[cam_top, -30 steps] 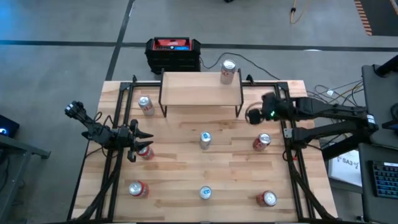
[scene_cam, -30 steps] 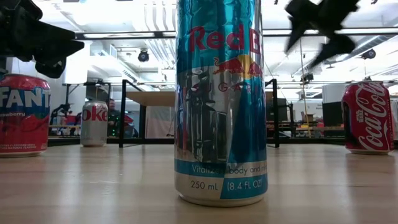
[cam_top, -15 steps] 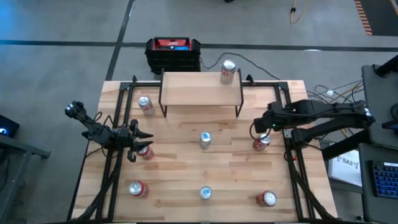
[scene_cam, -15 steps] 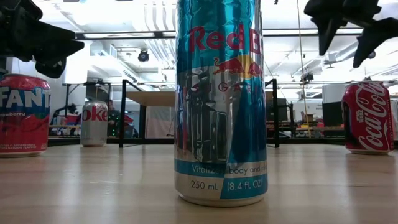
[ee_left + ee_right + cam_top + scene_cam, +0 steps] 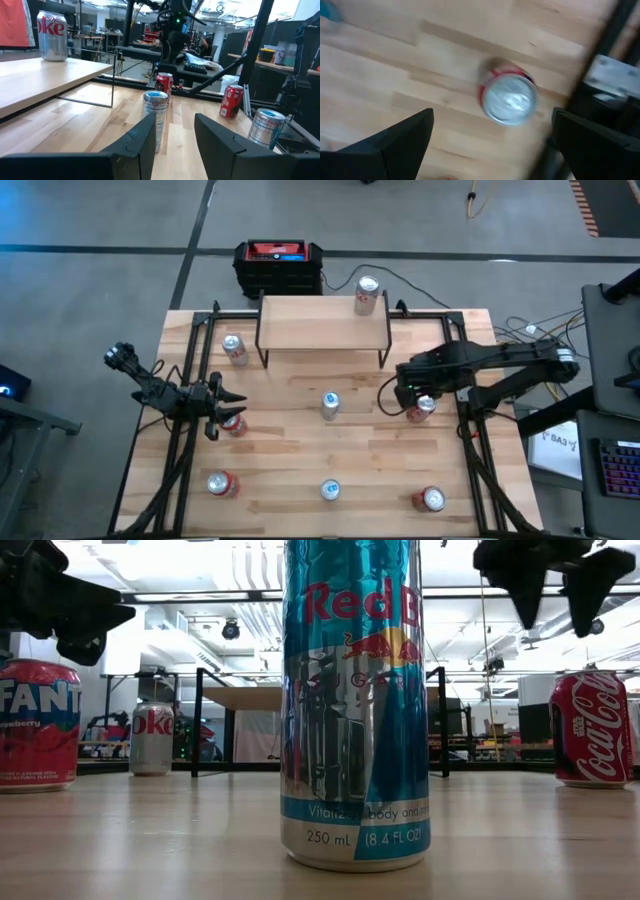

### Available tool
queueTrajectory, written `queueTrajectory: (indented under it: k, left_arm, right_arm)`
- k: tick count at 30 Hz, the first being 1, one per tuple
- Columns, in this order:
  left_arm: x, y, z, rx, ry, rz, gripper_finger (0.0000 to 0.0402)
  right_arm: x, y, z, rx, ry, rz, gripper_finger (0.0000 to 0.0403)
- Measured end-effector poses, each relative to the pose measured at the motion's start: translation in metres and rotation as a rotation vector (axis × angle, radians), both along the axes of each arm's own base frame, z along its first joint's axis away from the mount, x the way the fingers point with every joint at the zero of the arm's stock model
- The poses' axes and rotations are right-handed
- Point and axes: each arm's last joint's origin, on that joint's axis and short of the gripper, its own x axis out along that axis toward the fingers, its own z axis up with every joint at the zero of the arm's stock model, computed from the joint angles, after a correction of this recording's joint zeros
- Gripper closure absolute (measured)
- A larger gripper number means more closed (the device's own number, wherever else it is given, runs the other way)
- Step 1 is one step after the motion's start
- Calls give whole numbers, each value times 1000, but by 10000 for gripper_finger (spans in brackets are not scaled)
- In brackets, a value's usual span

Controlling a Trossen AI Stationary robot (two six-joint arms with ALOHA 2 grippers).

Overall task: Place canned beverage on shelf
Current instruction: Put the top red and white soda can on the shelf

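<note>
The right gripper [image 5: 404, 395] is hovering wide open just beside a red can [image 5: 422, 408], partly hiding it, near the shelf [image 5: 322, 323]. The left gripper [image 5: 222, 412], partly open, is waiting far left.

We see bright, even overhead light from ceiling fixtures beyond the Red Bull can [image 5: 352, 700]; the right wrist view is motion-blurred throughout.

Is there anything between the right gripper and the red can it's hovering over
Nothing visible. The right gripper is open above the red Coca-Cola can, which stands upright with bare table around it. The right wrist view shows the can top between the fingers with nothing over it.
</note>
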Motion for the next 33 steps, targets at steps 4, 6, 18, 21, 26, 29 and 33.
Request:
queueTrajectory:
  k: [4,6,18,21,26,29,33]
  left_arm:
    - [0,0,0,0,0,0,283]
    - [0,0,0,0,0,0,283]
    - [0,0,0,0,0,0,283]
    - [0,0,0,1,0,0,283]
    - [0,0,0,0,0,0,283]
    - [0,0,0,0,0,0,283]
    - [0,0,0,0,0,0,283]
  right_arm:
    - [7,1,2,5,21,100,21]
    - [8,1,0,14,13,131,21]
    - [-14,0,-25,27,36,86,21]
    - [-24,0,-36,45,18,72,21]
    - [-32,-2,-45,62,-58,65,21]
    - [-32,-1,-49,66,-73,63,21]
    - [-27,-1,-61,68,-28,72,21]
